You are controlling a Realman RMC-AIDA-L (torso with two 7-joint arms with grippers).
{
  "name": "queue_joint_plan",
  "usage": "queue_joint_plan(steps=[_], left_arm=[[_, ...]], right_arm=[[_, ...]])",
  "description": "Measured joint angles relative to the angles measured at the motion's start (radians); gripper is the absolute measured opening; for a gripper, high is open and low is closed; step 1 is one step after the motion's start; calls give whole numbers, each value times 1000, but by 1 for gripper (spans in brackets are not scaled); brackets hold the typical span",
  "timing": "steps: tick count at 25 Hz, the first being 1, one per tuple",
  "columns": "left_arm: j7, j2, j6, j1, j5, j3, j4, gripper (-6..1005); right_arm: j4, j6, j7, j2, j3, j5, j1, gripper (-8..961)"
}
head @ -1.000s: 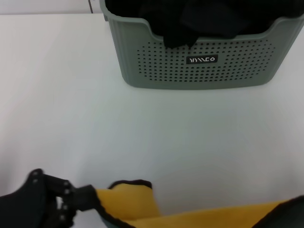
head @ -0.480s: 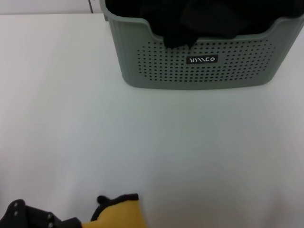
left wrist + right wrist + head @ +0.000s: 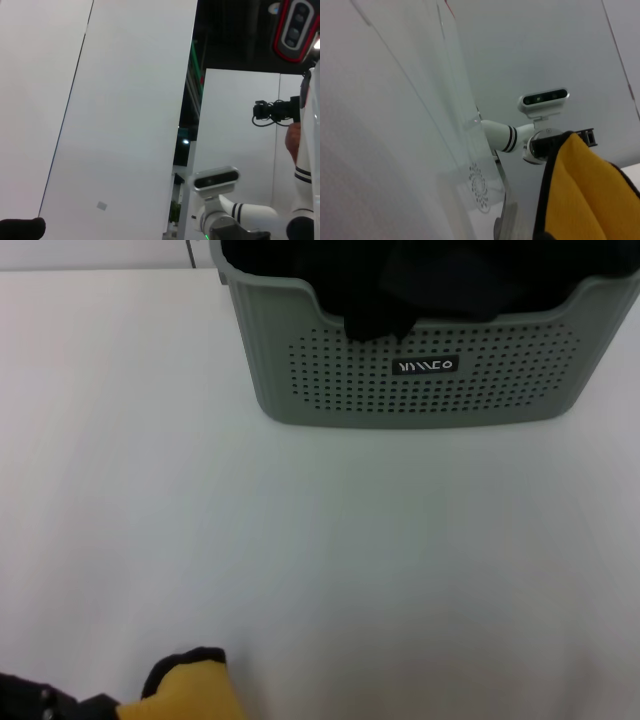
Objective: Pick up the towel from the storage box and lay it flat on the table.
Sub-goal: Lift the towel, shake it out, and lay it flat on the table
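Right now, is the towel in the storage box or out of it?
Out. The towel shows yellow at the near table edge, apart from the storage box.

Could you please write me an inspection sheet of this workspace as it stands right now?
Surface: white table, bare in front of the box.
Job's things: storage box at the far side, dark cloth inside; towel, yellow side showing, out of the box at the near left edge.
Clutter: nothing seen.
Hands: left hand barely in view beside the towel; right hand not in head view.
Cables: nothing seen.
Surroundings: white wall panels.
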Motion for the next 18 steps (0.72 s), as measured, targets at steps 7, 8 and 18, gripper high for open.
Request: queue_joint_plan(steps=[7, 8, 18], left_arm=[[16, -2, -2, 14, 7, -12, -27, 19], [19, -2, -3, 12, 10, -12, -37, 19], [28, -52, -10, -23, 174, -198, -197, 20]], right_arm=[[60, 2, 2, 7, -29, -4, 64, 50], [72, 2, 2, 9, -41, -6, 77, 51], [282, 8, -2, 29, -52, -74, 195, 58]])
